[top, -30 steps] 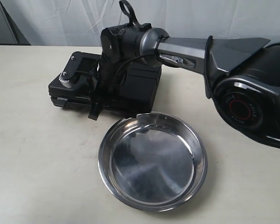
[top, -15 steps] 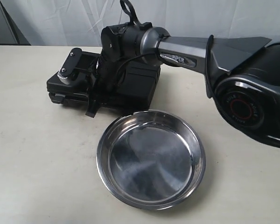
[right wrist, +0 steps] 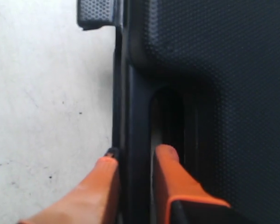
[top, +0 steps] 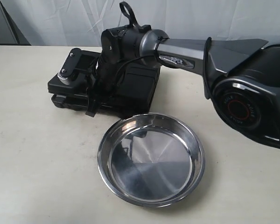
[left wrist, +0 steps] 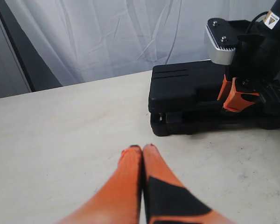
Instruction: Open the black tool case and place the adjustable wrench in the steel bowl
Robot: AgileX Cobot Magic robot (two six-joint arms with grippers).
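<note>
The desk (top: 32, 154) is wide and pale, and most of its surface is bare on the left side and at the front. A white curtain (top: 60, 18) closes the far edge.

The right arm (top: 186, 53) is thick and dark. It comes in from the right edge of the exterior view and reaches across the middle to the far left part of the desk.

The black case (top: 135, 86) lies flat there, one half on the other, with a thin dark seam along its front edge. The wrench does not show in any view.

The steel bowl (top: 151, 161) stands in front of the case, toward the right front corner of the case. Its far rim is just beside that corner, and I cannot tell if they touch. The bowl holds nothing, and there is free desk around its left and front rim.

The right jaws stand partly apart at the front edge of the case. One orange finger (right wrist: 105, 186) is on the desk side of the edge, and the other finger (right wrist: 165, 170) sits in the handle slot, with the black bar between them. I cannot tell if they press on the bar.

The left jaws are closed. Their orange fingers (left wrist: 130, 177) meet at the tips, hold nothing, and hang over bare desk, well apart from the case.

A small textured tab (right wrist: 95, 11) sticks out from the case edge.
</note>
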